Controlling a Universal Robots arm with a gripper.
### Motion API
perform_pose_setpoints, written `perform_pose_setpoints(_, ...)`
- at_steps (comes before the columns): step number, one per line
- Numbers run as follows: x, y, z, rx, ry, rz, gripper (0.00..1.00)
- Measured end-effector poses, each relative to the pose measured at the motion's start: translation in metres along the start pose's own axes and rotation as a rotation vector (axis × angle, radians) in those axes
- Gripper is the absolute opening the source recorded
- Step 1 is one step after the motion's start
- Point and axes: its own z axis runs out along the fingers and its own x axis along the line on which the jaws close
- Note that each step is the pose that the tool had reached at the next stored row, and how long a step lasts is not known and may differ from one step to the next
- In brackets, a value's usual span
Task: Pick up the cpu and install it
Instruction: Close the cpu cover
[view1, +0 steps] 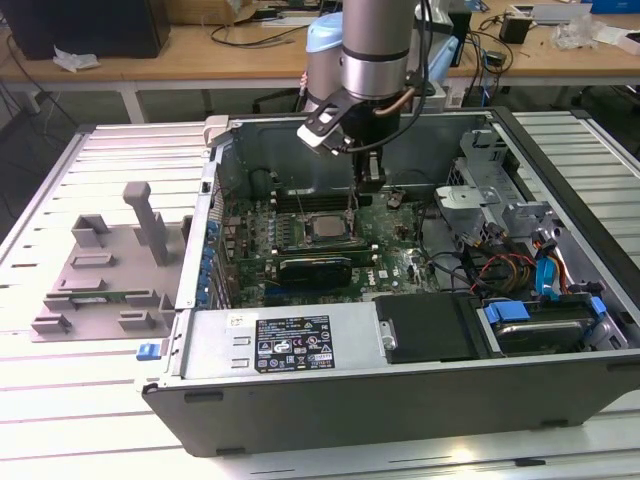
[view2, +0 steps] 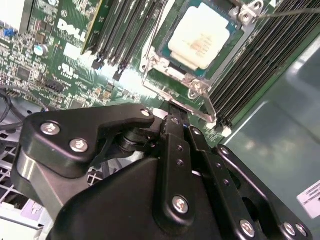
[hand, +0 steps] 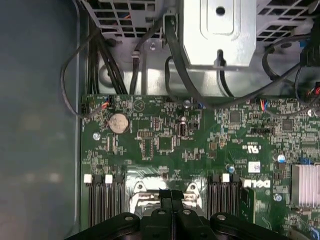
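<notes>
Cpu (view2: 200, 37): small square chip, pale silver metal top — lying in the metal-framed socket (view2: 159, 64) on the green motherboard (hand: 165, 145).
Gripper (view1: 370, 183): black, above the socket's edge — jaws pressed together, holding nothing.

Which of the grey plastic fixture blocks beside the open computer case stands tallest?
The narrow upright grey post with a wider cap. The other blocks around it are low and squat.

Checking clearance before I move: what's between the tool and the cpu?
In the second wrist view, only the metal socket frame lies between the tool and the cpu; nothing loose.
</notes>
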Motion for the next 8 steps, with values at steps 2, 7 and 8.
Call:
perform_pose_setpoints(2,0.0001,-0.0027,0.0,-0.0001,0.0002,0.0,0.11)
perform_pose_setpoints(7,0.0001,-0.0032,-0.0001,0.0018,0.0002,0.0,0.11)
perform_pose_setpoints(8,0.0001,-0.0031,0.0002,0.0211,0.0007,0.0,0.11)
